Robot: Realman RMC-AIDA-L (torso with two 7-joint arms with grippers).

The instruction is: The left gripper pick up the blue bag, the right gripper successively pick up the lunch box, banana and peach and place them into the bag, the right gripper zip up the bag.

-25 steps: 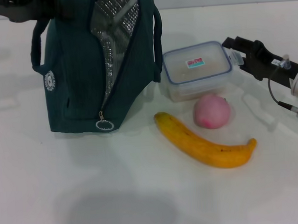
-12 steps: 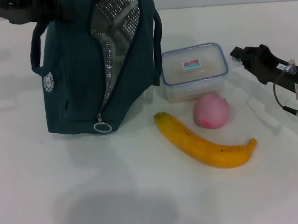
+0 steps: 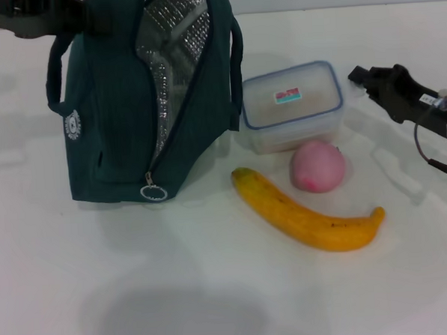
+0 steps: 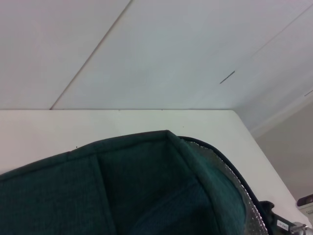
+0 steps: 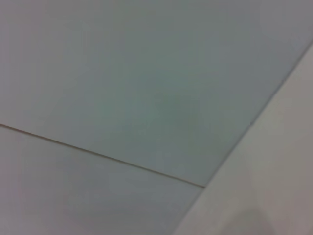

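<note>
On the white table we see the blue bag standing upright with its zip open, the lunch box just beside it, and the peach and banana nearer us.

One blue bag stands at the upper left of the head view, and it has two loop handles, one ring zip pull and one round white logo. One lunch box sits right of centre, bearing one small label. One peach and one banana lie below it. One tabletop carries all four. Two grippers show: the right gripper at the right edge, the left gripper at the top left.
</note>
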